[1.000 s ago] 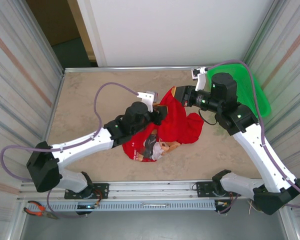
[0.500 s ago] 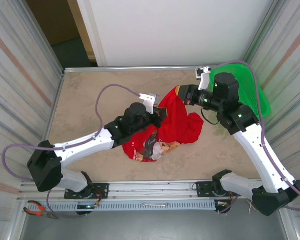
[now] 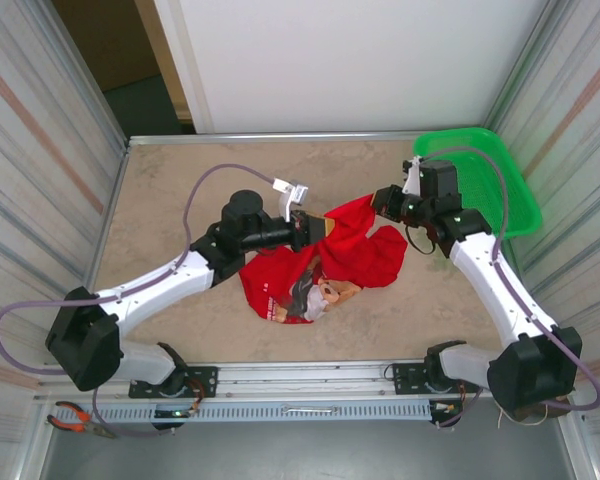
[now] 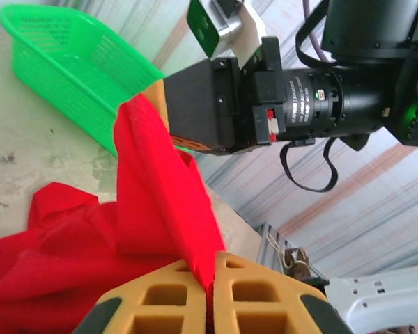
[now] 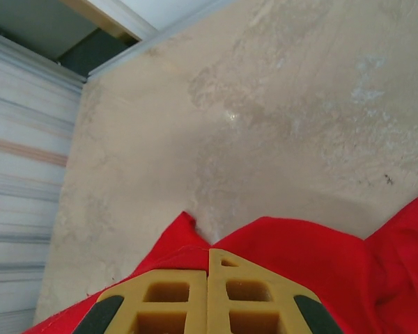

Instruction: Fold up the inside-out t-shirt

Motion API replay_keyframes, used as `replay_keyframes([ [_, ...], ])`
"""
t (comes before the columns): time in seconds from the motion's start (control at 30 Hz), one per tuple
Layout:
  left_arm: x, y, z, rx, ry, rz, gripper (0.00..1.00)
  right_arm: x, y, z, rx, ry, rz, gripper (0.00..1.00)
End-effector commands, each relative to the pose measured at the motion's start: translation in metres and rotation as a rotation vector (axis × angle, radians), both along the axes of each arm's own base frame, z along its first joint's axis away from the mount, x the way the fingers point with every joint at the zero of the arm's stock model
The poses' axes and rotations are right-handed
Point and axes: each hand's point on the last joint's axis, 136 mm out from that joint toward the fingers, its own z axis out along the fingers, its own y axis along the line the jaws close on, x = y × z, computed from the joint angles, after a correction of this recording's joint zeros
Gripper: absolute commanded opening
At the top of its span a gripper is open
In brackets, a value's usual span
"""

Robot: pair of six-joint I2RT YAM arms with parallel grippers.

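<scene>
Left claw [image 3: 317,226] pinched tight on the red t-shirt [image 3: 355,255], right claw [image 3: 377,200] clamped on its raised edge, cloth stretched between them, the rest heaped on the table [image 3: 170,190], centre

T-shirt [image 3: 332,262]: bright red cloth, lying bunched near the middle of the table [image 3: 180,180], not spread flat. One edge is being held up off the surface as a short ridge between my two pincers. I am pinching one fold in my left pincer [image 3: 323,223], its tips pressed together on the cloth, and clamping the far corner in my right pincer [image 3: 376,202]. Below the ridge the cloth is sagging and pooling in loose folds. A cartoon figure print with white lettering is facing up on the near-left part of the heap.
</scene>
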Motion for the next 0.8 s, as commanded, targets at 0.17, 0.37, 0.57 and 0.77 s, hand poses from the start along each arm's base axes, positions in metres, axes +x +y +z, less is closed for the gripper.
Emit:
replay_keyframes([
  [0.17, 0.003, -0.003, 0.001, -0.018, 0.017, -0.017, 0.02, -0.008, 0.011, 0.055, 0.1, -0.13, 0.048, 0.0],
  [0.37, 0.013, -0.004, -0.002, 0.033, 0.003, 0.067, 0.34, -0.02, 0.019, 0.077, 0.131, -0.163, 0.07, 0.0],
  [0.57, 0.008, -0.013, -0.006, 0.222, -0.15, 0.238, 0.55, -0.03, 0.03, 0.089, 0.127, -0.19, 0.096, 0.0],
  [0.77, 0.011, -0.03, -0.004, 0.243, -0.189, 0.279, 0.6, -0.036, 0.038, 0.094, 0.125, -0.2, 0.112, 0.0],
])
